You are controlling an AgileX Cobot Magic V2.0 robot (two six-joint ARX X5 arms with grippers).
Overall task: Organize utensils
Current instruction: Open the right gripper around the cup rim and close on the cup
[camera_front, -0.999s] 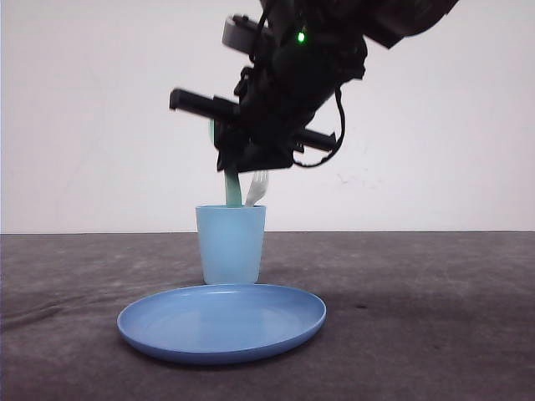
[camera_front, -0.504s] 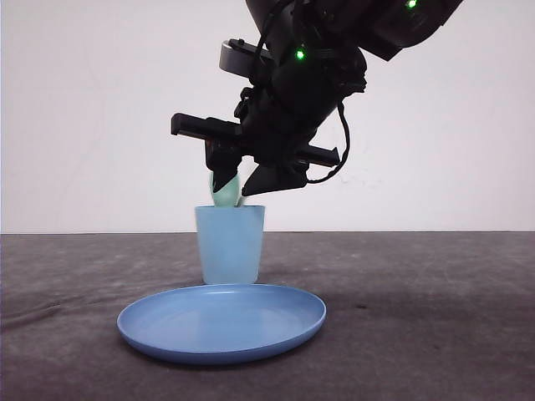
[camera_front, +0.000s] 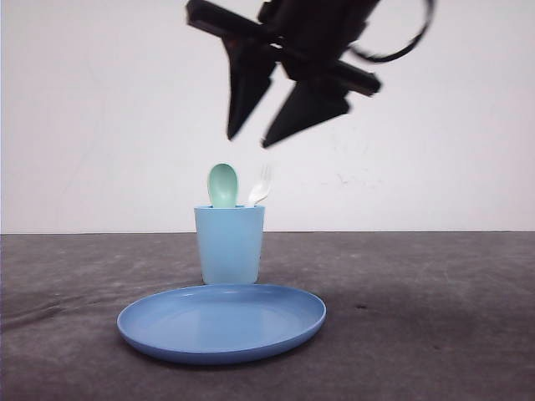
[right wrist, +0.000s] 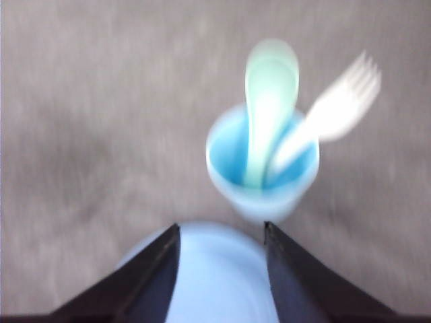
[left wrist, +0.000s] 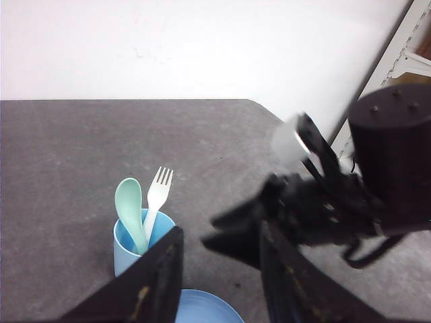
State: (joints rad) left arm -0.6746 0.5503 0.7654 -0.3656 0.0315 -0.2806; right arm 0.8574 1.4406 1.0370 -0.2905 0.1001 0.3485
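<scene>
while the right pincer (camera_front: 248,140) gapes, spoon (camera_front: 222,185) and fork (camera_front: 260,187) stand in the cup (camera_front: 230,245).

right tool (camera_front: 248,140) hanging up high, fingers spread apart, holding nothing | left tool (left wrist: 219,269) also sitting with fingers apart, pointing down at the worktop (left wrist: 67,168)

Light: even, bright, diffuse; white wall slightly washed out | Shadows: soft, faint ones cast on the dark table (camera_front: 435,334) around the plate (camera_front: 221,322) | Blur: right gripper (camera_front: 251,138) smeared by motion in the front view; right wrist view blurred throughout, fork (right wrist: 340,108) and cup (right wrist: 262,175) softened | Left wrist view: sharp.
</scene>
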